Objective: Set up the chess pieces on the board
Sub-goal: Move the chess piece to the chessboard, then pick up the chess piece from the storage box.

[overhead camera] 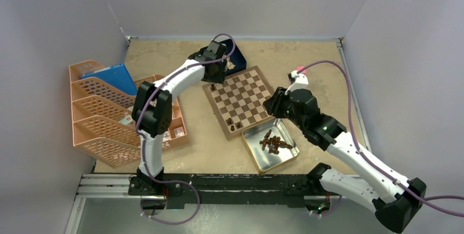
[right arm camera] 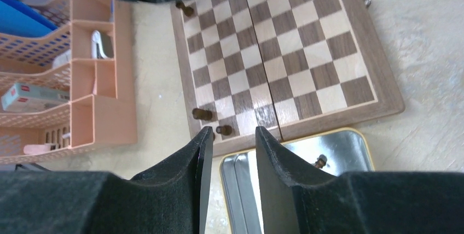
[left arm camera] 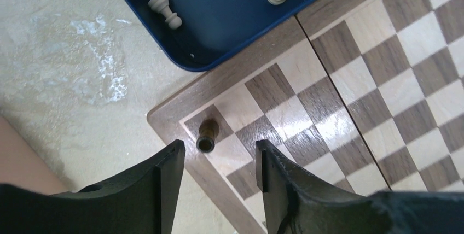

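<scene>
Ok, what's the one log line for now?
left gripper: open over dark corner piece | right gripper: open, empty | board: four dark pieces | tin: heap of chessmen

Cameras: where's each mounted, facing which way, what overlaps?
Top external: above and behind the robot, looking down; left arm, right arm whole, board central.
Left wrist: over the board's left corner, facing down; left gripper frames a dark piece, blue box beyond.
Right wrist: at the board's near edge, looking across it; right gripper over silver tin.
Shared: all see board and that piece.
</scene>
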You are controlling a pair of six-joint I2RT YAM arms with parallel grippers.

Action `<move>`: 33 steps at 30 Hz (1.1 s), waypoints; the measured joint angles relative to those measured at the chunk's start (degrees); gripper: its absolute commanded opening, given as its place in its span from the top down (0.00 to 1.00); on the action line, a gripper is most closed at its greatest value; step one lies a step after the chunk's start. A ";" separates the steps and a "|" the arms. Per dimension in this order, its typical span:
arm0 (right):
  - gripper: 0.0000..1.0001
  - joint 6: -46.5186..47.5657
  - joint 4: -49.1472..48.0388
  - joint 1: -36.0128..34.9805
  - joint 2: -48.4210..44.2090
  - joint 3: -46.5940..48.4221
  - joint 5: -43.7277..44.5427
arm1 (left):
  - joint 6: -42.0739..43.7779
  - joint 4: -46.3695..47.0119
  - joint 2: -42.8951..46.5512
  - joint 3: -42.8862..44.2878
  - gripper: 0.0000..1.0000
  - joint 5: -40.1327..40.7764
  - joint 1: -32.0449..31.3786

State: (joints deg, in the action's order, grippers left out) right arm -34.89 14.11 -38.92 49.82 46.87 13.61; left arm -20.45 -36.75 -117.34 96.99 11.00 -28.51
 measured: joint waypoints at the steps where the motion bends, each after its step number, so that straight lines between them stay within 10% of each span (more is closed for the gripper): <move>1: 0.64 -0.46 0.59 0.00 0.90 0.00 -0.33 | -0.04 -0.55 0.70 0.00 0.45 -0.31 0.00; 16: 0.63 -8.33 11.28 -2.64 9.18 -0.61 1.81 | -0.39 -2.84 25.99 -9.77 0.30 -16.35 0.00; 33: 0.60 -19.63 22.58 -12.94 24.41 -1.95 9.88 | 2.10 -0.15 59.43 -41.66 0.29 -23.87 0.00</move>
State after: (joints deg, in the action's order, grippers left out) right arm -54.52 36.69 -51.86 74.24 44.93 23.49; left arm -18.35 -36.91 -57.91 55.33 -12.86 -28.51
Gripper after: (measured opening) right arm 0.388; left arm 0.708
